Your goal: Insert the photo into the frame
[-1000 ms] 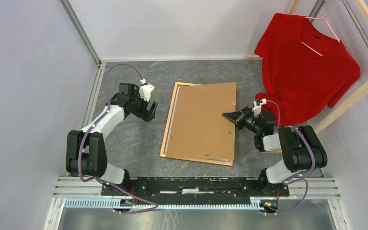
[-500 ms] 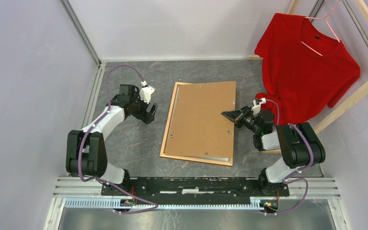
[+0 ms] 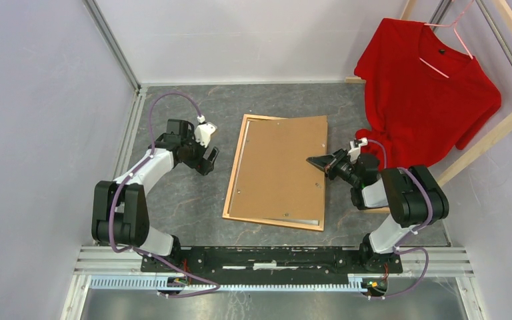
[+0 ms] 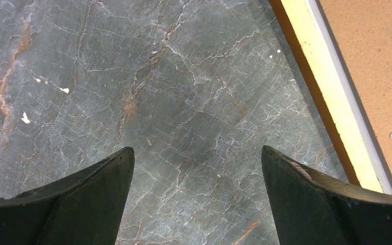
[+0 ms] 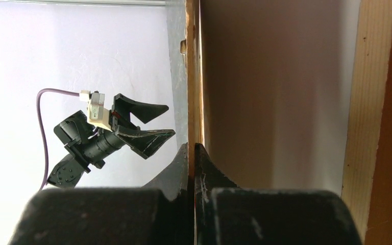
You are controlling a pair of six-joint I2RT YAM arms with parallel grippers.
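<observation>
The table point(image 3: 173, 200) bears the frame point(image 3: 234, 167), flat at its middle, with the board point(image 3: 280, 167) on it. The right gripper point(image 3: 312, 161) is pinched tight on the board's right edge, which tilts up over a pale sheet point(image 5: 311, 102); whether that is the photo I cannot tell. The left gripper point(image 3: 210, 159) hovers spread wide and empty, left of the frame

We find bare table point(image 3: 173, 193) between the wide-open left gripper point(image 3: 210, 160) and the frame point(image 3: 236, 170), free for passage. To the right, the red shirt point(image 3: 427, 100) and wooden rack point(image 3: 487, 138) crowd the far corner, and the right gripper point(image 3: 315, 161), pinching the backing board point(image 3: 277, 167), occupies that edge
</observation>
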